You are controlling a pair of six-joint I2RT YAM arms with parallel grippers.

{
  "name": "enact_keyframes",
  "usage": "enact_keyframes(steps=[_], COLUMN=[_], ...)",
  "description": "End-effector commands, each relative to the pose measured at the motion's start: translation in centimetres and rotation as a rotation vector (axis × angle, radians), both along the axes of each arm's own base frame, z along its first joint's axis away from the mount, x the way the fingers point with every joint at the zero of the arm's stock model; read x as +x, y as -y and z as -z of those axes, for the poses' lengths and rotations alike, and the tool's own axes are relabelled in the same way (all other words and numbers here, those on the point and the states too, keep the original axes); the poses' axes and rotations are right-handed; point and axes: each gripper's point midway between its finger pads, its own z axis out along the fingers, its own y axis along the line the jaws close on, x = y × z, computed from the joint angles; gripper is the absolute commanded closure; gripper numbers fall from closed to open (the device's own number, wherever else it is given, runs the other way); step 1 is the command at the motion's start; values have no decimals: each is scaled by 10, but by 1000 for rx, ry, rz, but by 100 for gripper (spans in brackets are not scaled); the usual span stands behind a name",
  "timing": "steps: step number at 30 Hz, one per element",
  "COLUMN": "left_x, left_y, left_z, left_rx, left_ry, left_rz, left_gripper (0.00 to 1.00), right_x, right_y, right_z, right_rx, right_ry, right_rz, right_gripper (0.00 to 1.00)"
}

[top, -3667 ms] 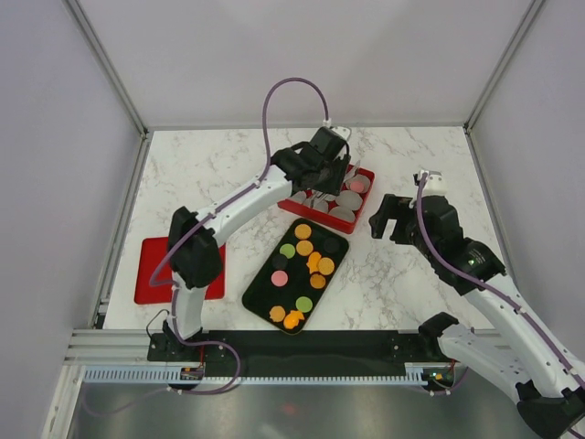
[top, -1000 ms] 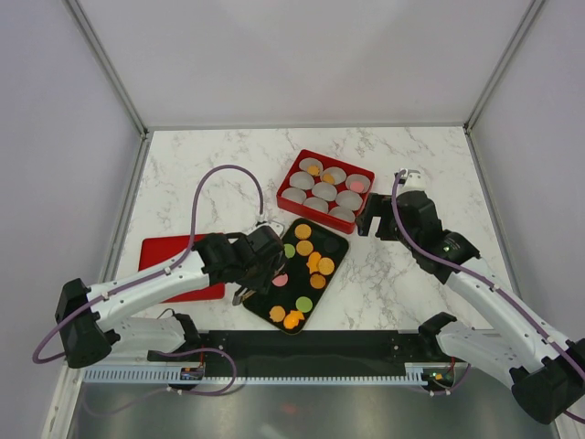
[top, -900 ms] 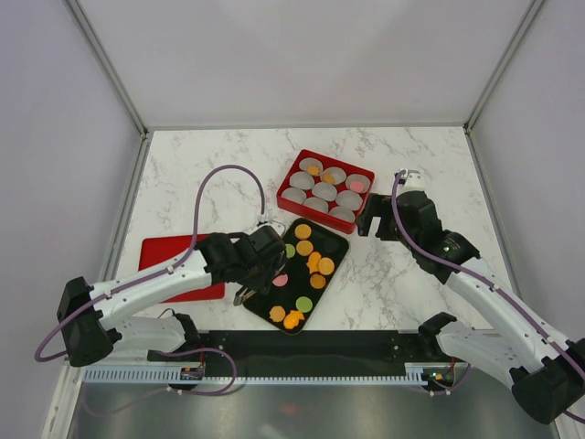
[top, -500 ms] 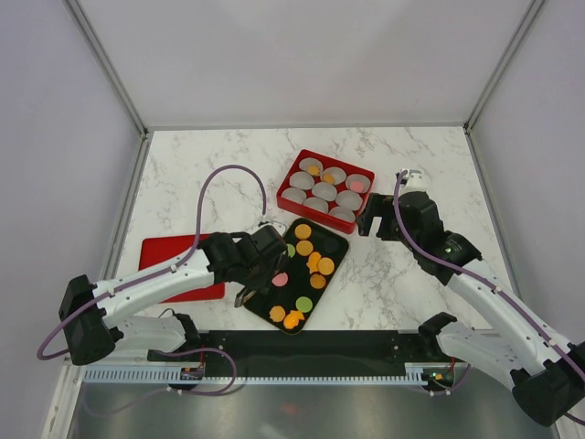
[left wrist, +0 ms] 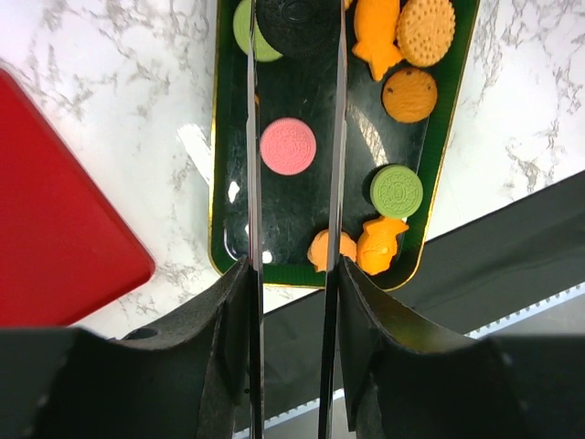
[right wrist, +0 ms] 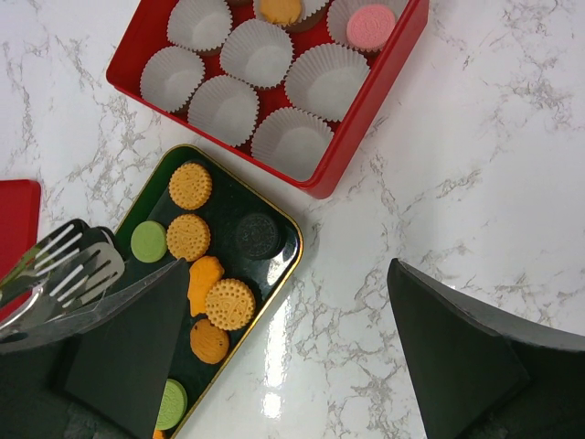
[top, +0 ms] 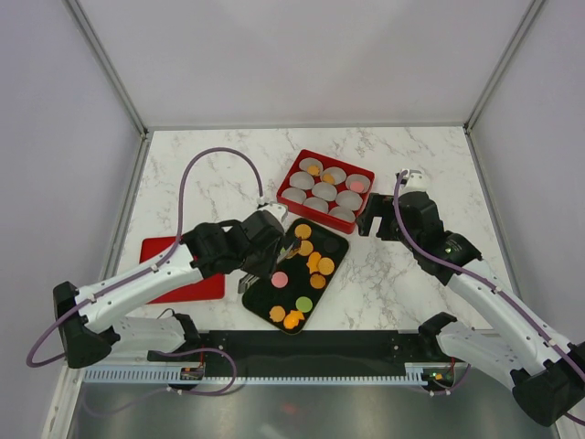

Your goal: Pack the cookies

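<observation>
The cookies (top: pixel 309 265) lie on a black gold-rimmed tray (left wrist: pixel 302 210): mostly orange, some green, one pink (left wrist: pixel 288 146) and some dark. My left gripper (left wrist: pixel 292 274) is shut on metal tongs (left wrist: pixel 253 183) over the tray's left side (top: pixel 270 259). The tong blades stand either side of a dark cookie (left wrist: pixel 294 26); it is lifted. A red box (right wrist: pixel 366 128) holds white paper cups (right wrist: pixel 324 82); two hold orange cookies (right wrist: pixel 279 9), another a pink one (right wrist: pixel 370 25). My right gripper (right wrist: pixel 285 270) is open and empty beside the box (top: pixel 377 224).
A flat red lid (top: pixel 174 265) lies on the marble left of the tray, and shows in the left wrist view (left wrist: pixel 55 210). The black base rail (top: pixel 302 346) runs along the near edge. White walls close in the table.
My left arm came back from the red box to the tray. In the last second it shifted up and right, lifting the dark cookie in the tongs. My right arm has hardly moved.
</observation>
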Motion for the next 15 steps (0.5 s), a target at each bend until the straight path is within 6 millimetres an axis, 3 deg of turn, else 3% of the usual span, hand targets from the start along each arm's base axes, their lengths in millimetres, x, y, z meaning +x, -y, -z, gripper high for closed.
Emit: enact_keyframes(steps=[1, 3, 6, 7, 8, 9, 10, 11, 13, 14, 15], left_x=[28, 44, 79, 91, 109, 121, 131, 148, 168, 181, 191], left_y=[14, 19, 33, 39, 42, 48, 49, 50, 56, 56, 60], left_z=[-35, -44, -57, -70, -64, -76, -78, -66, -73, -61, -67], left_rx=[-17, -17, -21, -39, -30, -57, -53, -22, -30, 0, -10], left_ry=[120, 149, 183, 208, 199, 220, 230, 211, 229, 214, 228], left_rz=[7, -1, -7, -3, -23, -30, -36, -57, -66, -82, -88], left_gripper=[58, 58, 57, 57, 57, 57, 57, 57, 57, 57, 57], right_x=[4, 4, 4, 4, 5, 4, 4, 4, 4, 4, 4], right_y=[-1, -1, -1, -1, -2, -1, -1, -1, 0, 0, 0], right_z=[-16, -16, -14, -13, -12, -12, -13, -14, -15, -16, -17], right_rx=[26, 26, 25, 22, 20, 18, 18, 16, 12, 11, 12], right_ry=[47, 48, 43, 41, 37, 39, 42, 44, 47, 51, 52], right_rz=[6, 8, 5, 4, 4, 3, 2, 0, 1, 1, 1], right_gripper=[2, 2, 2, 2, 2, 2, 2, 2, 2, 2, 2])
